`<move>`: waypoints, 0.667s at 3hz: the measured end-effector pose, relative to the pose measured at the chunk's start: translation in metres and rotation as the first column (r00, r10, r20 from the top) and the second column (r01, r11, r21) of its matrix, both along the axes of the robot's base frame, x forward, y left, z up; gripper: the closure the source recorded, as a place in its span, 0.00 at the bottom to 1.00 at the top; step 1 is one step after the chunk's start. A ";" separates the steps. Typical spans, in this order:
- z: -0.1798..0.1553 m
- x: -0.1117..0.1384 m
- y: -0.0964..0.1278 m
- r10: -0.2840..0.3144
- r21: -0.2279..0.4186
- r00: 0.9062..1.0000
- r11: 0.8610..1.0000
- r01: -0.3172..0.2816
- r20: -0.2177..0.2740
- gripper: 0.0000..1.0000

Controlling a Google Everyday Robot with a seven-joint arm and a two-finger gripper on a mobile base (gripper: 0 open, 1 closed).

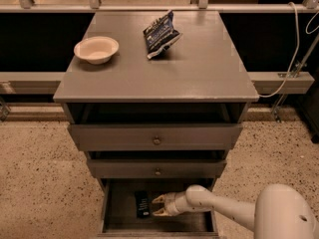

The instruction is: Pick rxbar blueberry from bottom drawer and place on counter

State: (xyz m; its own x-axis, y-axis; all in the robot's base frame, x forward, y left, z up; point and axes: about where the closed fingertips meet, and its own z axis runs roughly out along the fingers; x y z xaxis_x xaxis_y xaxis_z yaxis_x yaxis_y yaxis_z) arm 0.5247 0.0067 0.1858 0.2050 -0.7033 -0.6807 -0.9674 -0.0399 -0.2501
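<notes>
The rxbar blueberry, a small dark flat bar with pale lettering, lies on the floor of the open bottom drawer, left of centre. My gripper reaches into the drawer from the right on a white arm. Its two pale fingers are spread apart and point left, just to the right of the bar, with nothing between them. The counter is the grey top of the cabinet above.
A white bowl sits on the counter's left side. A crinkled dark blue chip bag lies at its back centre. Two shallower knobbed drawers overhang the bottom drawer. Speckled floor lies on both sides. A white cable hangs at the right.
</notes>
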 end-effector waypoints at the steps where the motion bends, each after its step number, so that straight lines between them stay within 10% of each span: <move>1: -0.016 -0.003 -0.005 -0.105 0.142 0.994 0.984 0.106 -0.015 0.25; 2: -0.014 -0.004 -0.001 -0.106 0.146 0.994 0.984 0.106 -0.014 0.02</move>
